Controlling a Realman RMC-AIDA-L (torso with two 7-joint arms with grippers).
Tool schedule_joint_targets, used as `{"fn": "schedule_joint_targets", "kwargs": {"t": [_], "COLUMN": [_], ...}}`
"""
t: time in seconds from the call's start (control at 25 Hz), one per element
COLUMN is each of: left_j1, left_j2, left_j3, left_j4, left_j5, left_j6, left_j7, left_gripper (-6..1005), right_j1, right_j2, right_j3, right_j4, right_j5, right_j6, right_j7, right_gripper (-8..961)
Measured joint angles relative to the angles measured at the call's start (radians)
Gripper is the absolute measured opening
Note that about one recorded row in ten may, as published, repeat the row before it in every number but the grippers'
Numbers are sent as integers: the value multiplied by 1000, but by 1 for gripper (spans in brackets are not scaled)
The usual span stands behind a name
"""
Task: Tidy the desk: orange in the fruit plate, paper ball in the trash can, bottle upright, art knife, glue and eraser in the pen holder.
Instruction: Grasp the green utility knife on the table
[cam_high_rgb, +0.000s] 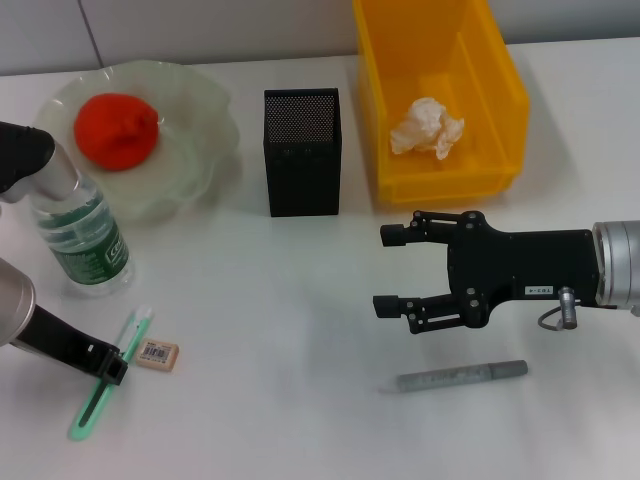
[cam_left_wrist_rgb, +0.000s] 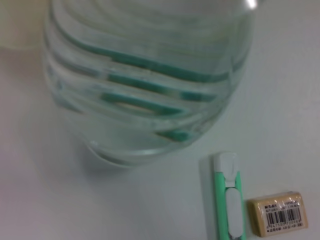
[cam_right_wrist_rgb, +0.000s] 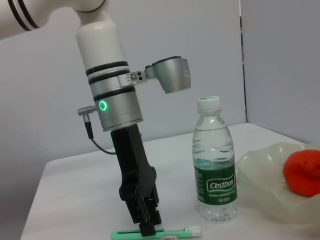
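A white desk (cam_high_rgb: 300, 290) is backed by a grey wall (cam_right_wrist_rgb: 200, 45). The left gripper (cam_high_rgb: 112, 368) is lowered onto the green art knife (cam_high_rgb: 110, 375), its jaws nearly closed around it, beside the eraser (cam_high_rgb: 157, 354) and upright bottle (cam_high_rgb: 85, 235). The right gripper (cam_high_rgb: 390, 270) is held wide open, empty, above the glue (cam_high_rgb: 462, 376).

Bare desk (cam_high_rgb: 300, 300) btwn bottle (cam_high_rgb: 85, 235) and right tool (cam_high_rgb: 392, 270); pen holder (cam_high_rgb: 301, 152) blocks beyond.
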Motion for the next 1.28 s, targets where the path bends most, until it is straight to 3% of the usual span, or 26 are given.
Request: {"fn": "schedule_joint_targets", "kwargs": {"t": [1.28], "left_j1": [-18], "left_j2": [0], "left_j3": [83], "left_j4": [-9], "left_j5": [54], "left_j6": [-20], "left_j7": [0], "left_gripper": [334], "right_j1": [0], "right_j2": [-1], "right_j3": [5], "right_j4": [0], "right_j5": [0], "right_j6": [0], "right_j7": [2], "right_gripper": [840]}}
